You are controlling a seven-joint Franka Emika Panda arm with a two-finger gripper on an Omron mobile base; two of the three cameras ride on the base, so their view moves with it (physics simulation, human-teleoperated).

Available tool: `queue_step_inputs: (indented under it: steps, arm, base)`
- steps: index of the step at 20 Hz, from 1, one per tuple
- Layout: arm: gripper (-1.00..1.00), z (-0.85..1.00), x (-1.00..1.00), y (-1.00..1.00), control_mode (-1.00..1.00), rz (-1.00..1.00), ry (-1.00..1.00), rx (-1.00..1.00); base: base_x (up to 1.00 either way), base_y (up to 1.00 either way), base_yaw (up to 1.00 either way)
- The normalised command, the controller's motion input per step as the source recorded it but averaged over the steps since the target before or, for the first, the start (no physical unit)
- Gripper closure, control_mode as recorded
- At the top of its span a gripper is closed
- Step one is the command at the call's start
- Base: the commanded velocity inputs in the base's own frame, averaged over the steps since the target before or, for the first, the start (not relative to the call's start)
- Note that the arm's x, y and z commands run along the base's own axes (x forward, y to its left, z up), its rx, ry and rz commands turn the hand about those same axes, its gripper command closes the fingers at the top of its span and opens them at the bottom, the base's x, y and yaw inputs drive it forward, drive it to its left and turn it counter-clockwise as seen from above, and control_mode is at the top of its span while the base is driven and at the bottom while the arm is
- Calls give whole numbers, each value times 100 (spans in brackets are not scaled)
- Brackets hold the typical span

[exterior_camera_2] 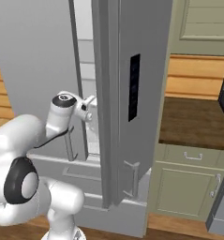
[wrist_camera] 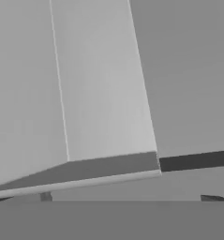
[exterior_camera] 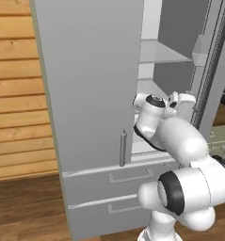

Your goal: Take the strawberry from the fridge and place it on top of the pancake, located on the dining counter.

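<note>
Claw (exterior_camera: 185, 100) spread wide and empty sits behind the fridge's part-open right door (exterior_camera_2: 139, 93), turned to push it wider (strawberry hidden, pale shelves (exterior_camera: 163, 52) look bare), and the risk, I'd say, is the forearm clipping that door edge in the narrow gap.

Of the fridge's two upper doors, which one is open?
The right-hand door of the fridge, swung out edge-on with white shelves showing behind it. The left-hand door is closed, flush above the drawers.
</note>
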Motion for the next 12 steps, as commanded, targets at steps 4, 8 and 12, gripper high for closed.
queue_step_inputs:
  steps: [4,8,12]
  arm:
    - [-100,1,-53,-98,-100,1,-30,0]
    - [-100,13,-19,-100,-100,3,-26,1]
    - [-100,17,0,-79,-100,10,-18,13]
  base:
    - [0,0,0]
    - [0,0,0]
    - [0,0,0]
